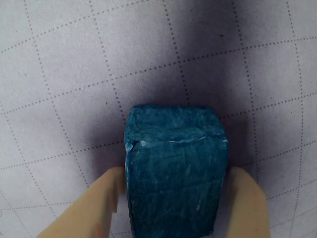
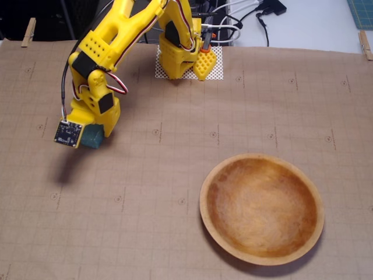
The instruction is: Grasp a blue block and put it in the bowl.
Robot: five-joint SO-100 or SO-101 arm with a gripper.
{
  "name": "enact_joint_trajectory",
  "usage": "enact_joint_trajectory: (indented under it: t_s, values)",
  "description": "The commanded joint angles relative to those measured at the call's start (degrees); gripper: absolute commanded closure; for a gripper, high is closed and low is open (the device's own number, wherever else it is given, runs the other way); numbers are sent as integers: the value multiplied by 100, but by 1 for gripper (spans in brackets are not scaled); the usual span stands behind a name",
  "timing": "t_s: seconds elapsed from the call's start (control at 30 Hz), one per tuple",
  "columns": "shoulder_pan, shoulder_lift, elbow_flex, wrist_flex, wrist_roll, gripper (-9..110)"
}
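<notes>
In the fixed view, the wide round wooden bowl (image 2: 261, 208) sits on the paper-covered surface (image 2: 175, 175) at the lower right, well apart from everything else. The small teal-blue cube (image 2: 92, 137) is at the left, far from the bowl, between the tips of the yellow arm's claw (image 2: 88, 135). The arm's base (image 2: 180, 55) stands at the back centre on a small mesh mat (image 2: 217, 71), with cables (image 2: 245, 23) behind it. In the wrist view, the cube (image 1: 176, 173) fills the lower centre, a finger (image 1: 89, 208) close to each side, the gridded surface (image 1: 74, 74) beyond.
</notes>
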Motion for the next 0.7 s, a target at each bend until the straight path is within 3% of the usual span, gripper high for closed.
enact_joint_trajectory:
  t_s: [0.0,0.27,0.67]
  values:
    - [-79,149,-281,35,-9,79]
    - [-88,149,-281,35,-9,80]
    - [-97,308,-229,35,-9,97]
